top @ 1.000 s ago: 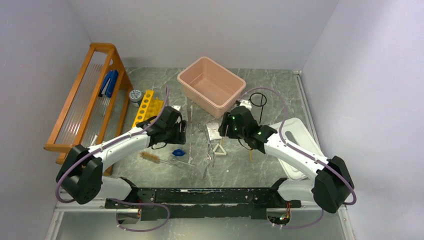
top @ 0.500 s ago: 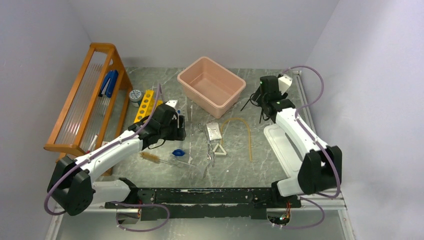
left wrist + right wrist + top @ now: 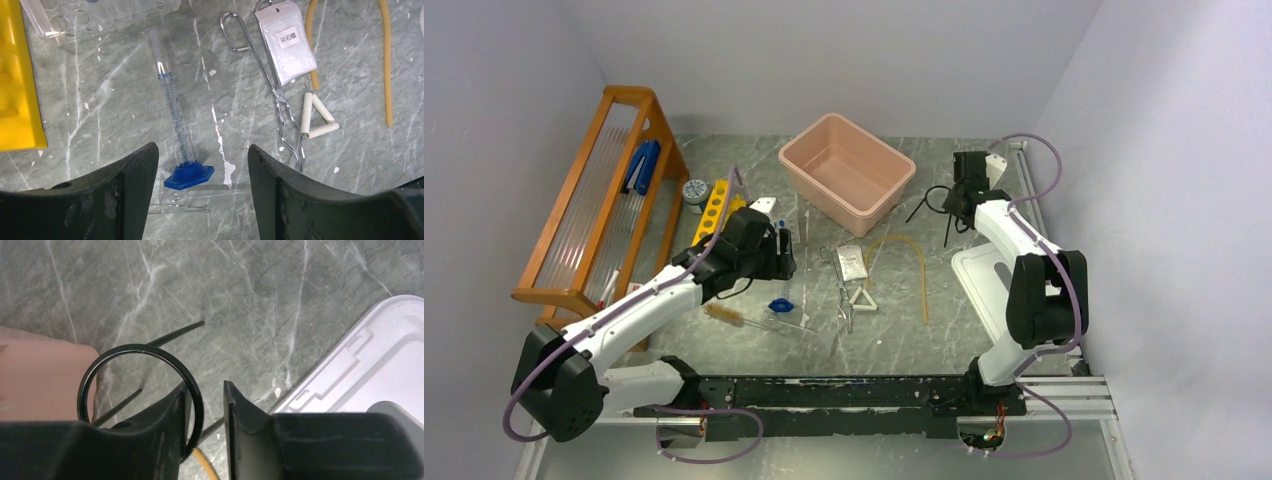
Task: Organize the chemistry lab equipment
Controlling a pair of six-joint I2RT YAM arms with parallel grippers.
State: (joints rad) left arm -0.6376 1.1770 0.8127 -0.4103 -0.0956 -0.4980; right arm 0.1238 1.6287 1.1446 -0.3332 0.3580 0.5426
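Beside the tub (image 3: 824, 185) at the counter's (image 3: 894, 335) back right, the right fingers (image 3: 165, 415) straddle the black tripod's (image 3: 135, 346) ring, narrowly parted, not clamped on it. Over mid-counter, the left fingers (image 3: 125, 200) hang wide open above a blue-based cylinder (image 3: 175, 115) lying near the triangle (image 3: 322, 131).

Smooth grey marble-look worktop (image 3: 100, 125), shiny metal wire tongs (image 3: 280, 102), matt black wire tripod (image 3: 135, 346), glossy white plastic lid (image 3: 370, 355)
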